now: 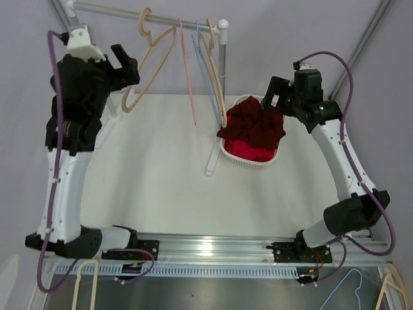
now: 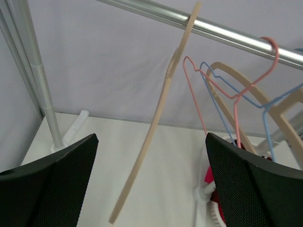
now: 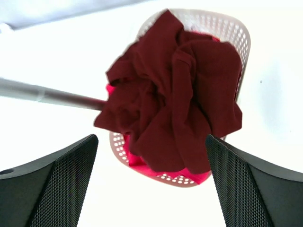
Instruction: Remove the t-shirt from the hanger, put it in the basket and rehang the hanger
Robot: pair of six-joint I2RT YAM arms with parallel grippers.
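A dark maroon t-shirt (image 1: pixel 253 126) lies crumpled in a white perforated basket (image 1: pixel 240 162), on top of a bright red garment. It also shows in the right wrist view (image 3: pixel 175 109), over the basket's rim (image 3: pixel 236 33). A bare wooden hanger (image 1: pixel 151 55), a pink wire hanger (image 1: pixel 188 71) and a blue one (image 1: pixel 210 84) hang on the rail (image 1: pixel 116 10). My left gripper (image 1: pixel 129 71) is open and empty beside the wooden hanger (image 2: pixel 156 123). My right gripper (image 1: pixel 274 97) is open and empty above the basket.
The rack's upright post (image 1: pixel 222 64) and foot bar (image 1: pixel 213 161) stand just left of the basket. A frame post (image 2: pixel 42 90) is at the far left. Spare hangers lie below the table's near edge at left (image 1: pixel 84 284) and right (image 1: pixel 387 290).
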